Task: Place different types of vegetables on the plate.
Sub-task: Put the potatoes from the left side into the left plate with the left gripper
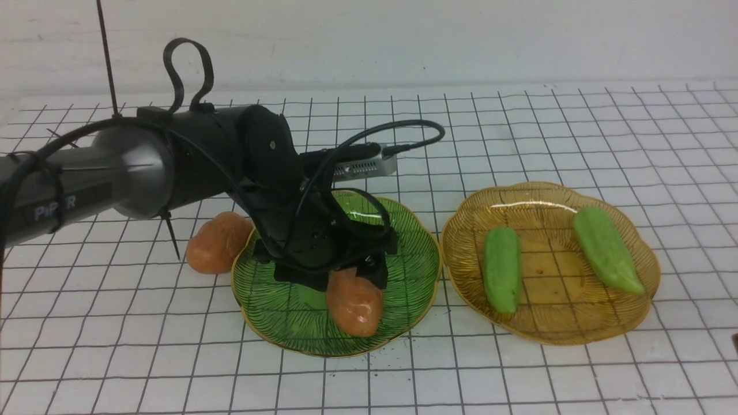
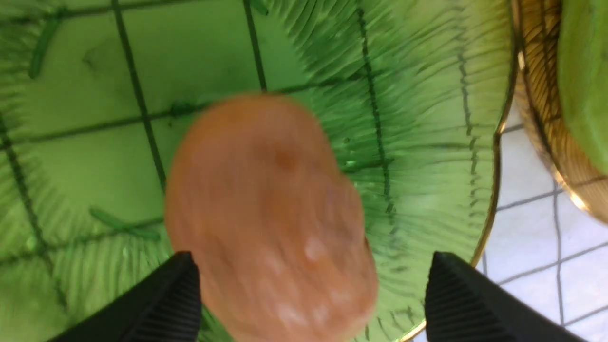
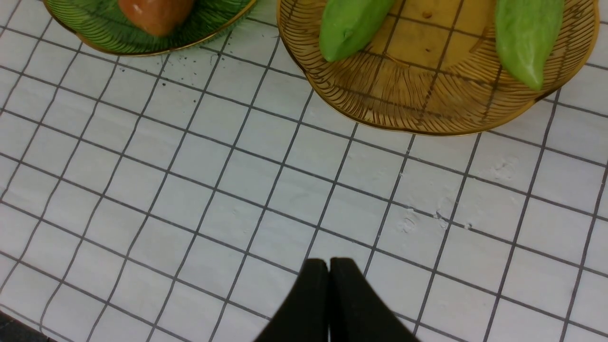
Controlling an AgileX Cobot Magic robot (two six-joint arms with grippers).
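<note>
Potato (image 1: 354,302) rests on the green plate (image 1: 415,253), my left fingers (image 2: 166,299) wide around it, right fingers (image 3: 313,308) pressed together. Drop-off done, I judge; next, fetch the second potato (image 1: 216,242) beside that plate.

Open gridded table (image 3: 199,190) ahead of my closed right gripper (image 3: 329,263), potato (image 2: 266,213) between the spread jaws of my left gripper (image 2: 311,280), slim gap between green plate (image 1: 415,253) and amber plate (image 1: 461,242)

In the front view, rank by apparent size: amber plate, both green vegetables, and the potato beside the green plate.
1. Amber plate
2. Longer green vegetable
3. Shorter green vegetable
Potato: rounder, partly hidden, close to both vegetables, so unranked.
</note>
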